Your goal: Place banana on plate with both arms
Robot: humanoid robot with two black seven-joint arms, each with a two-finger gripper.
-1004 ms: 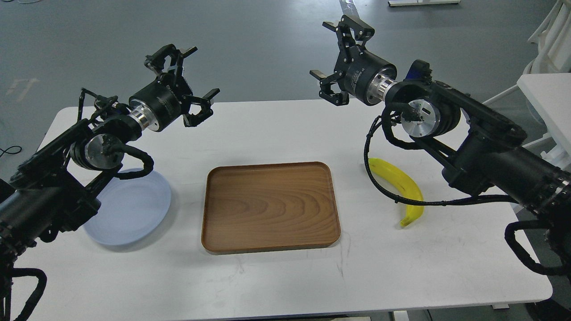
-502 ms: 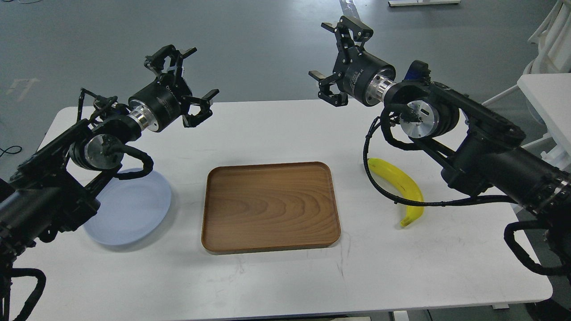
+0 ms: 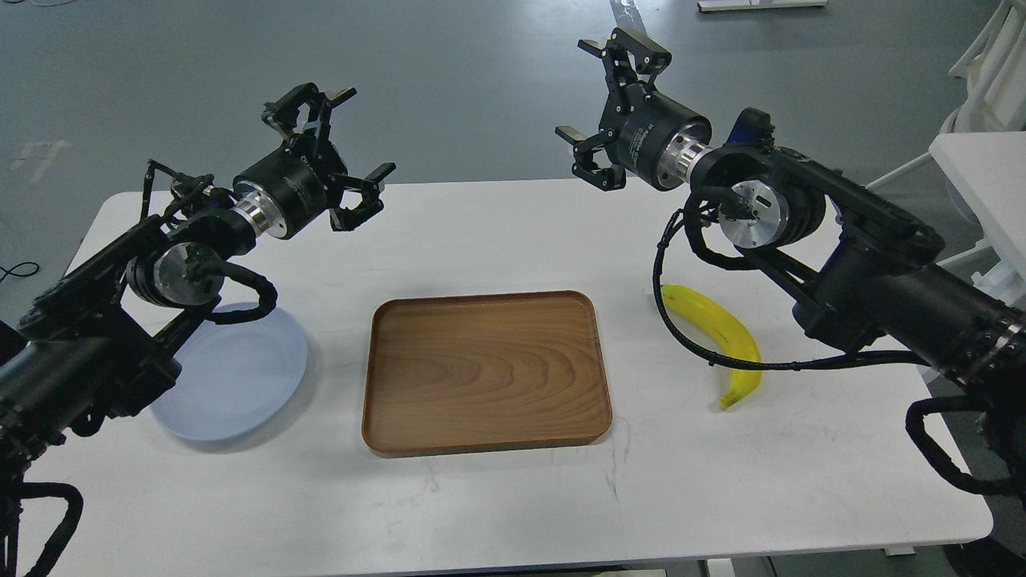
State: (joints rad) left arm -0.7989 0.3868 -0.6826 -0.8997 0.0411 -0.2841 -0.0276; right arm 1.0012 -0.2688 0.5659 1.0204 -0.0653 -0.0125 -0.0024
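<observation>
Both tools hung spread wide above the far side of the white surface (image 3: pixel 497 240), left tool (image 3: pixel 333 148) and right tool (image 3: pixel 613 108) gripping nothing. The banana (image 3: pixel 725 332) lay on the surface right of the wooden tray (image 3: pixel 483 373), a black cable crossing it. The plate (image 3: pixel 240 377) sat left of the tray, well apart from the banana.

Banana (image 3: pixel 716 327) lies right of tray (image 3: pixel 484 371); plate (image 3: pixel 234 375) lies left.

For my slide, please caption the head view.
Both end effectors open above table: banana right, tray centre, plate left.
</observation>
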